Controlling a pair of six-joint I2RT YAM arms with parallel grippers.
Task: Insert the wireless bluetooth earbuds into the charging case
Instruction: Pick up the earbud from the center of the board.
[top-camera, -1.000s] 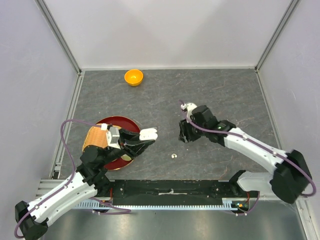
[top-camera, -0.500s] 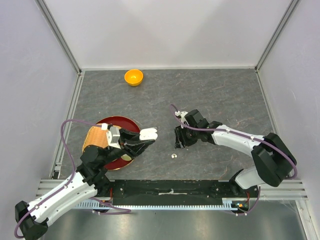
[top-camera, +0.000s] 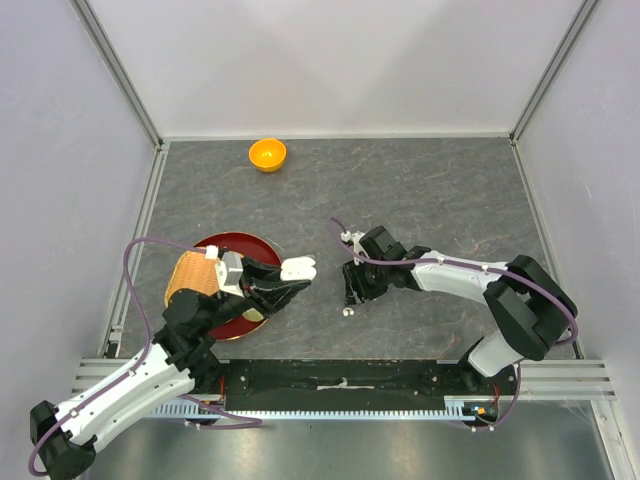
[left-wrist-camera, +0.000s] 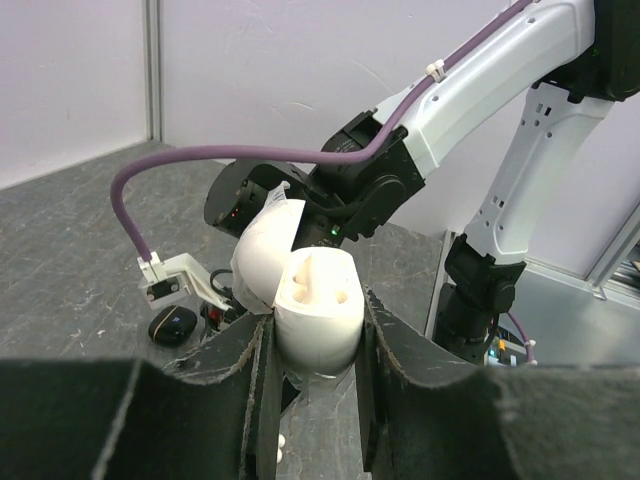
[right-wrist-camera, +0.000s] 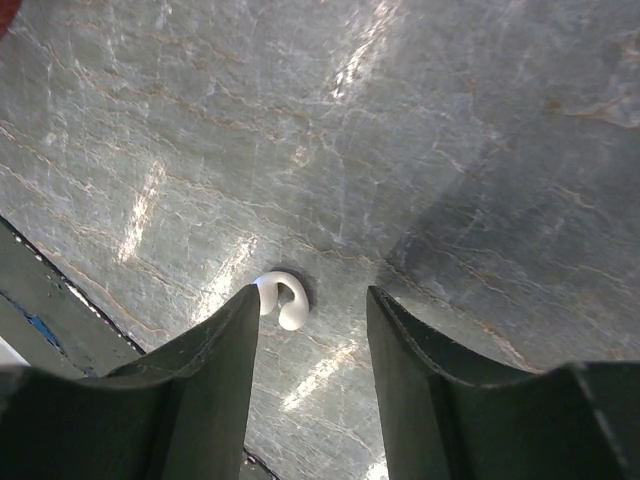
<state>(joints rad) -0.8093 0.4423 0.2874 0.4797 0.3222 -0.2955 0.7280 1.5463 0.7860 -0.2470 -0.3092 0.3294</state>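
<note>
Now the open, empty right end effector (right-wrist-camera: 312, 300) has arrived over the white earbud (right-wrist-camera: 281, 300), pickup-ready; the left end effector (left-wrist-camera: 313, 345) clamps the case (left-wrist-camera: 315, 300).

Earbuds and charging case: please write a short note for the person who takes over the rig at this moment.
Left gripper: shut on the white charging case, lid open, both sockets look empty.
Right gripper: open, low over a white earbud lying on the table.
Done: case open and held up.
To do: grasp this earbud, seat it in the case.
</note>
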